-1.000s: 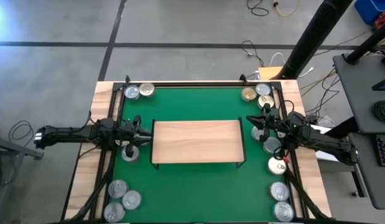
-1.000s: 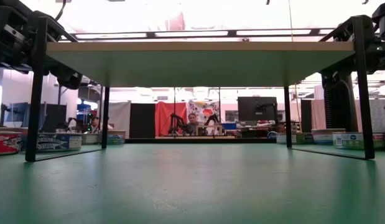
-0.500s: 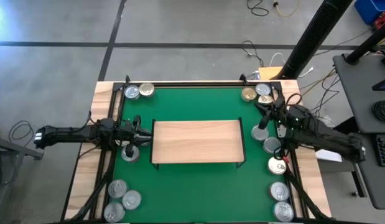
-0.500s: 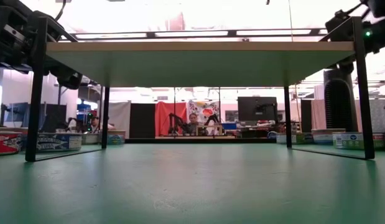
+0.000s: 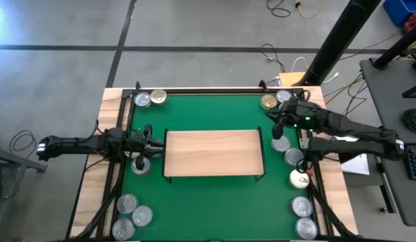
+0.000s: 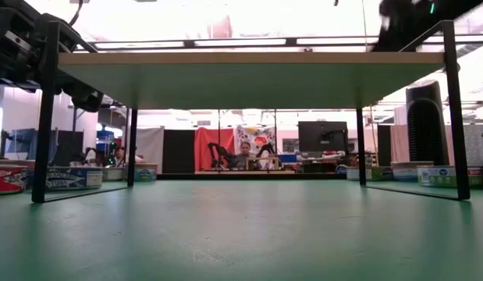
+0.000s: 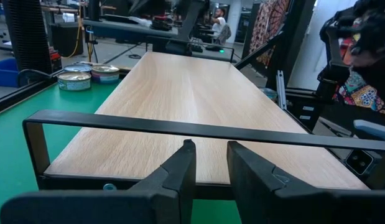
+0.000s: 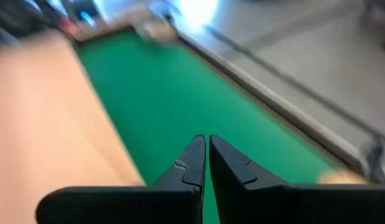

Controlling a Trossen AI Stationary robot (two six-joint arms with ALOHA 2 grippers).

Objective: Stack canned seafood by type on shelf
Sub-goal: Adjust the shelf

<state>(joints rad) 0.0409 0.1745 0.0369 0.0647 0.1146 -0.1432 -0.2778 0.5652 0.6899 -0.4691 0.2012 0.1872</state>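
Note:
The shelf (image 5: 214,153) is a light-wood board on black legs in the middle of the green mat; its top is bare. Silver and gold tins of canned seafood sit on the mat in groups: far left (image 5: 149,99), near left (image 5: 130,216), one (image 5: 140,164) below my left gripper, far right (image 5: 275,99), and a row along the right (image 5: 298,178). My left gripper (image 5: 159,143) (image 7: 211,167) points level at the shelf's left end, its fingers a little apart with nothing between them. My right gripper (image 5: 276,128) (image 8: 206,146) hangs shut and empty above the shelf's far right corner.
A black frame (image 5: 194,89) rims the mat's far side. A tin (image 5: 280,144) sits just off the shelf's right end, under my right arm. Bare mat lies in front of and behind the shelf. A person (image 6: 243,152) sits far behind the table.
My right gripper has risen from beside the shelf's right end, moved a little toward the far edge and tipped its fingers downward; it has stayed shut and empty. In the low view it has climbed to the picture's top right corner.

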